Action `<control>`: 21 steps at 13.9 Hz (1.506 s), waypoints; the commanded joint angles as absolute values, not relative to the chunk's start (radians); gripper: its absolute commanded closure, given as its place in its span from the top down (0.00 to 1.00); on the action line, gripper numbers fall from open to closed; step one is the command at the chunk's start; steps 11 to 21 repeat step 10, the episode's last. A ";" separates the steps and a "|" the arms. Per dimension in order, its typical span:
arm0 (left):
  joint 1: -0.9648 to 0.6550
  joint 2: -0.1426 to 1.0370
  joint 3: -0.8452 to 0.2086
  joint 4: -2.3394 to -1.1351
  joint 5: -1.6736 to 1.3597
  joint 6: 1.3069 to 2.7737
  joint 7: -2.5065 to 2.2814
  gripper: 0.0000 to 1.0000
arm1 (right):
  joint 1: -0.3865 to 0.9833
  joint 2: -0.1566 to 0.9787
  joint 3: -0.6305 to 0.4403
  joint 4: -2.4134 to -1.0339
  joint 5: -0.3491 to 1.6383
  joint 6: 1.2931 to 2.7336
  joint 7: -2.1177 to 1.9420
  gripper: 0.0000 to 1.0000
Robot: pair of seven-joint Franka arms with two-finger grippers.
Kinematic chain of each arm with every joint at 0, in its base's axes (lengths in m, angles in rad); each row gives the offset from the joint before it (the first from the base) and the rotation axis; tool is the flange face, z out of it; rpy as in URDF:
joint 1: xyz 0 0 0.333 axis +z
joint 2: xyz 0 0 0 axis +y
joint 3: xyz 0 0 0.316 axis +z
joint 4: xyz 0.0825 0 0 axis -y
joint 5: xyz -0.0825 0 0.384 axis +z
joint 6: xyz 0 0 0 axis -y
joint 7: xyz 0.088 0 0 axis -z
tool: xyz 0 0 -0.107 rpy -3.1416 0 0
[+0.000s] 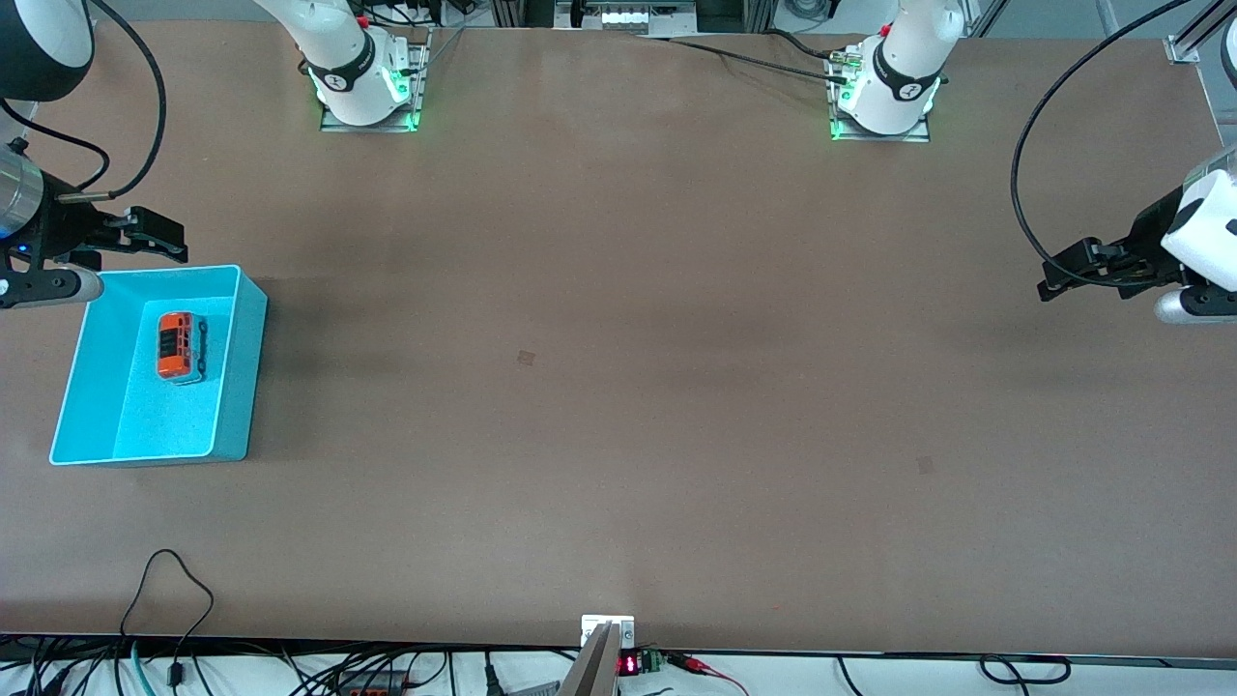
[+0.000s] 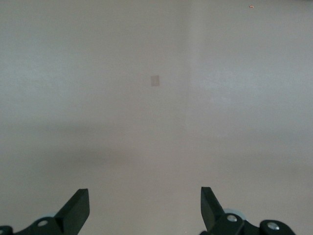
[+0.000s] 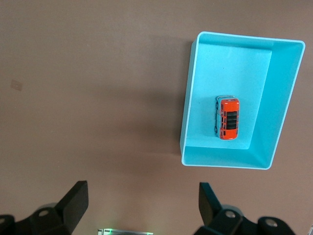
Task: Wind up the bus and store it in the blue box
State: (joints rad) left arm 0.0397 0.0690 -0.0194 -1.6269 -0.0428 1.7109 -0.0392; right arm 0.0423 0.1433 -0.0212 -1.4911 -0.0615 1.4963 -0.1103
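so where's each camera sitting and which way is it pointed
Front view: high across the table, facing both arm bases; shows the blue box, the bus, the right gripper and the left gripper.
Left wrist view: looks down at bare table between its open fingers.
Right wrist view: looks down past open fingers.
Shared: front and right wrist views both show the bus in the box.
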 commanded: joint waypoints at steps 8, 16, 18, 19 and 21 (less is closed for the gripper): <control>0.041 0.055 -0.026 -1.628 -0.025 1.701 -0.040 1.00 | 0.029 0.141 -0.025 -1.497 0.014 1.497 -0.086 1.00; 0.041 0.055 -0.026 -1.628 -0.026 1.701 -0.040 1.00 | 0.023 0.141 -0.026 -1.497 0.014 1.497 -0.094 1.00; 0.041 0.055 -0.026 -1.628 -0.026 1.701 -0.040 1.00 | 0.023 0.141 -0.026 -1.497 0.014 1.497 -0.094 1.00; 0.041 0.055 -0.026 -1.628 -0.026 1.701 -0.040 1.00 | 0.023 0.141 -0.026 -1.497 0.014 1.497 -0.094 1.00; 0.041 0.055 -0.026 -1.628 -0.026 1.701 -0.040 1.00 | 0.023 0.141 -0.026 -1.497 0.014 1.497 -0.094 1.00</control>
